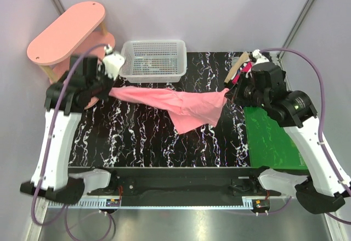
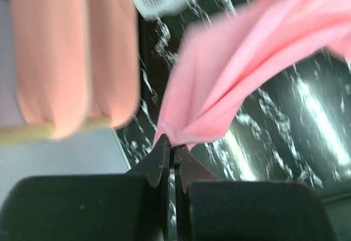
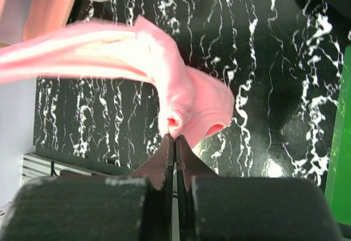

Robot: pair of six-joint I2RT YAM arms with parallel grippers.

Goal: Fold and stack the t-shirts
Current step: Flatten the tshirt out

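- The left gripper (image 2: 173, 149) was closed on a bunched end of the salmon-pink t-shirt (image 1: 181, 105). Its jaws met, with only a thin fold of cloth pinched at the tips.
- The right gripper (image 3: 174, 138) was likewise clamped on the opposite end of the same garment. A rolled edge showed just above its tips.
- The garment hung stretched between the two grippers over the far half of the black marbled table (image 1: 137, 136), just near of the white mesh basket (image 1: 153, 43).
- A loose flap drooped lowest toward the right of centre. Whether it touched the table could not be told.
- The pink oval shelf unit (image 1: 66, 29) stood at the far left. The green mat (image 1: 271, 136) lay at the near right, beneath the right arm.
- A second shirt could not be identified with certainty in any view.
- Handling, as judged: the cloth appeared light, soft and limp. It would hold no shape and would sag or twist wherever unsupported.
- The cloth looked matte and unlikely to slide out of a firm pinch. A shallow bite at a single edge could pull free under tension.
- Recommended hold: a hem or shoulder seam, where the cloth is doubled. Keep the two held points level and apart so that the panel stays flat.
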